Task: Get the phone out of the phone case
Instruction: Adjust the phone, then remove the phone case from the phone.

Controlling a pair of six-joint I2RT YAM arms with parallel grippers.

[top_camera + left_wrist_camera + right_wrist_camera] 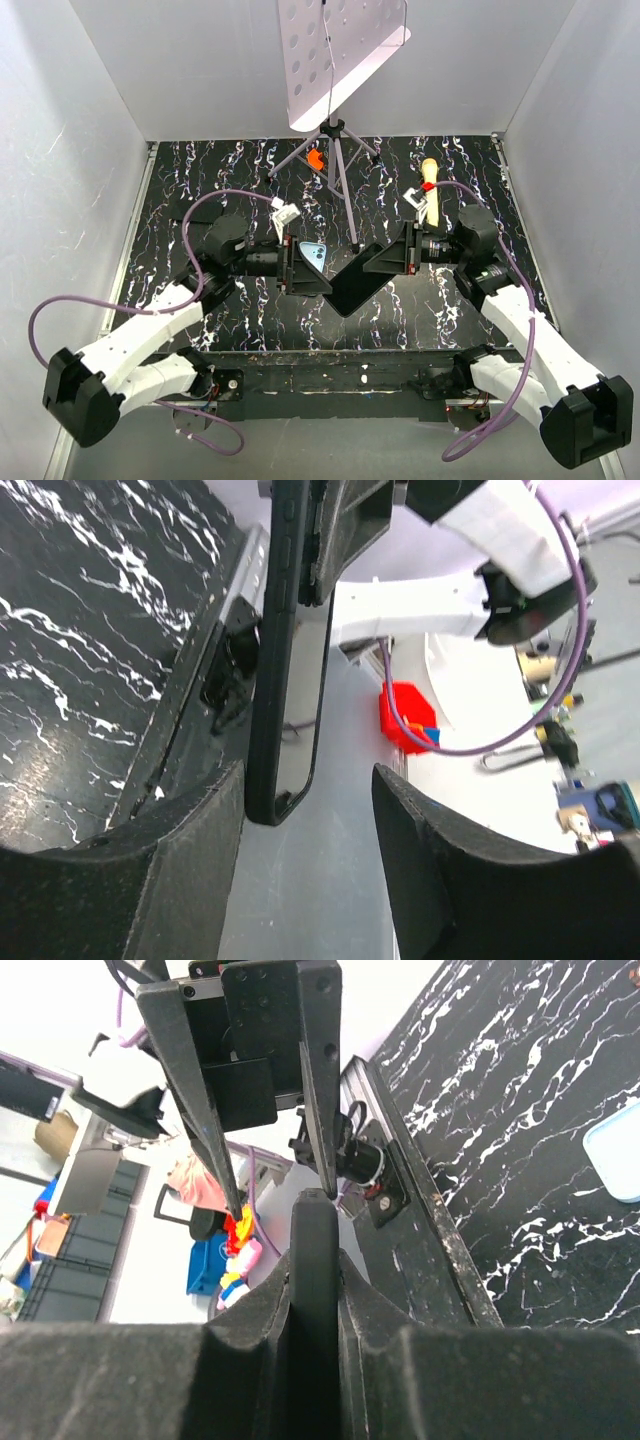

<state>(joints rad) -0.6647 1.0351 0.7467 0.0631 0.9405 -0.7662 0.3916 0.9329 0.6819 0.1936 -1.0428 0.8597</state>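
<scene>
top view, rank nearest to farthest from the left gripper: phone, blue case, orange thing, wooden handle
1. blue case, right at the left gripper
2. phone, next over to its right
3. orange thing, far side under the tripod
4. wooden handle, far right

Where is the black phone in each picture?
Top external: phone in the middle, between the two arms.
Left wrist: phone edge-on, left of centre.
Right wrist: phone edge-on, bottom centre, clamped in the right gripper.
Shared landmark: the black marbled table.
</scene>
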